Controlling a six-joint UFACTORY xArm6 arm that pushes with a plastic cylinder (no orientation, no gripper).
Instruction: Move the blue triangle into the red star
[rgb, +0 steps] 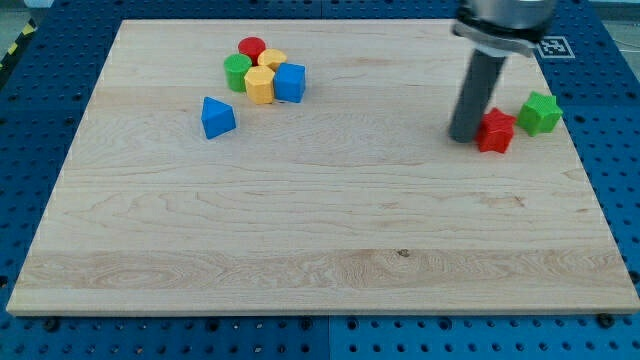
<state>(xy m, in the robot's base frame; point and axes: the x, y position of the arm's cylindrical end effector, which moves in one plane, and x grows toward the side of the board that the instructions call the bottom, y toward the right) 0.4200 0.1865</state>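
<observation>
The blue triangle (217, 117) lies on the wooden board (320, 230) at the upper left, apart from the other blocks. The red star (495, 131) lies at the upper right of the board. My tip (464, 138) rests on the board right against the red star's left side, far to the right of the blue triangle.
A green star (540, 113) sits just right of the red star. A cluster above and right of the blue triangle holds a red cylinder (252, 48), a green block (237, 72), a yellow block (272, 60), a yellow hexagon (260, 86) and a blue cube (290, 82).
</observation>
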